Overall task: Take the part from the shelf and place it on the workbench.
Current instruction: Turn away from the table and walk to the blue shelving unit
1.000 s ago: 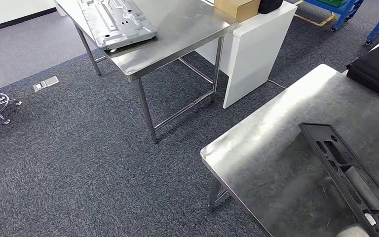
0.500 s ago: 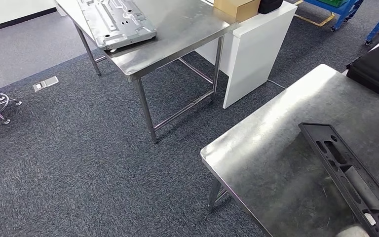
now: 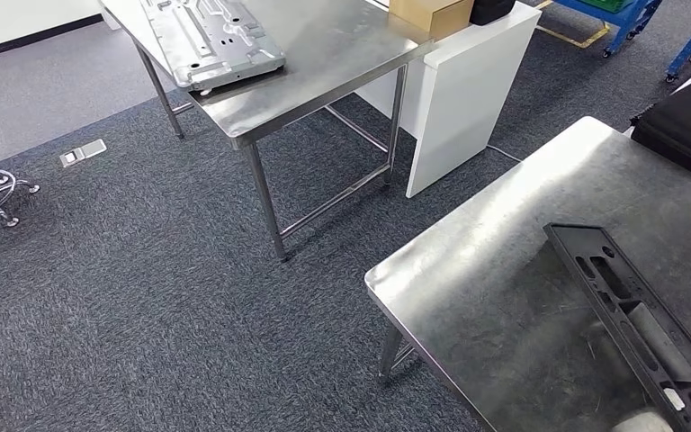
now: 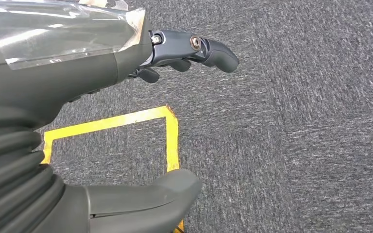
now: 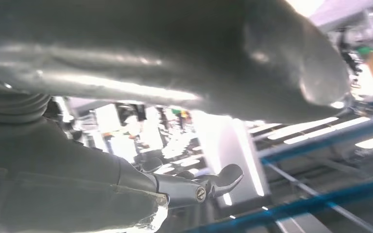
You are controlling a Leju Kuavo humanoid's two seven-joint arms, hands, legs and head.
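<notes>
Your long black moulded plastic part [image 3: 643, 328] with cut-out slots already lies flat on the near brushed-steel table [image 3: 504, 270], running towards the table's lower right corner. At the bottom edge of the head view a pale rounded shape touches its near end; that may be your right arm, but you cannot tell.

Your left hand [image 4: 126, 121] hangs over dark grey carpet [image 4: 296, 121] marked with yellow floor tape [image 4: 170, 131]. Its dark fingers [image 4: 199, 48] are only loosely curved, the thick grey thumb [image 4: 145, 199] stands well apart from them, and nothing lies between: it is empty and spread.

Your right hand [image 5: 175, 145] points up towards bright lights and blue shelf rails [image 5: 320, 194]. The thumb fills much of that view and the fingers [image 5: 213, 182] reach out beneath it. You cannot tell from this blurred picture whether it holds anything.

Judging by how things lie, you are at the placing step, probably at its close: the part rests on steel, well away from the left hand. The next move calls for making sure the right hand is free of the part, then drawing that arm back without dragging the part off the table's edge.

A second steel table [image 3: 324, 63] beyond carries a silver stamped metal panel [image 3: 211, 40]; leave it.
</notes>
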